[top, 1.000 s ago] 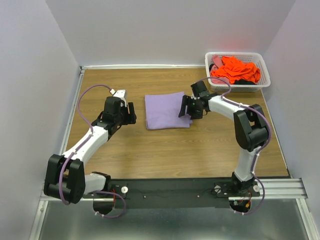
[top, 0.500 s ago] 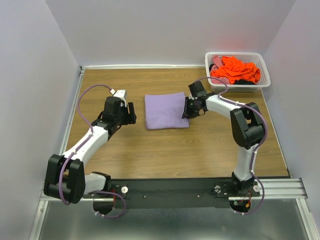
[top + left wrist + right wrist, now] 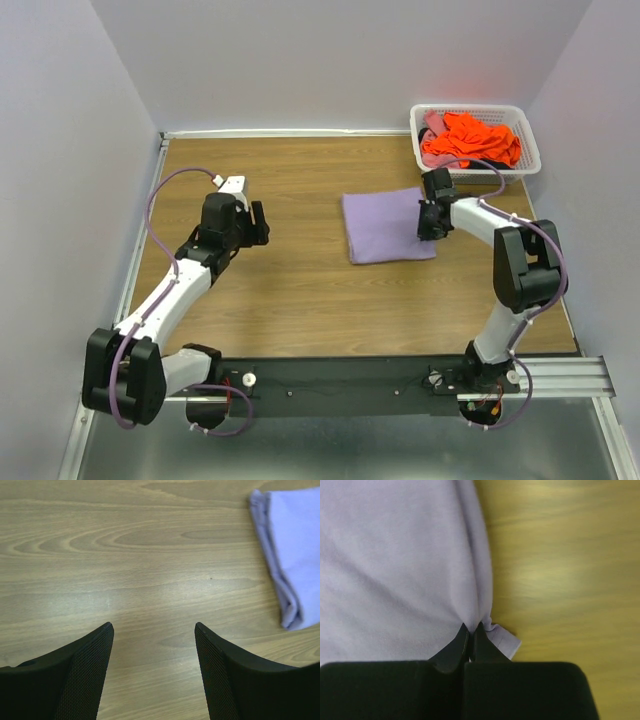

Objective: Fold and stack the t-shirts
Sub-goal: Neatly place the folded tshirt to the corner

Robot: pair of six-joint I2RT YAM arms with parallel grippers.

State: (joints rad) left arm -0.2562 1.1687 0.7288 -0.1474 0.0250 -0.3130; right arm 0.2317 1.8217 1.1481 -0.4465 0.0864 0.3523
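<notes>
Toward 3 o'clock on the bench (image 3: pixel 300 290), the folded purple shirt (image 3: pixel 385 227) now lies where the right gripper (image 3: pixel 428 222), newly clamped on its edge, dragged it, probably freeing folding room; the left gripper (image 3: pixel 262 222) hovers agape and empty.

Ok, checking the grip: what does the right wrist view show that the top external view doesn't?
Only right wrist: the right hand pinched shut on the edge of the lavender t-shirt, cloth puckering there. Only top external: the left hand open over the table, apart from that shirt, and the basket holding an orange t-shirt. Both: the lavender t-shirt lying on the wooden table.
</notes>
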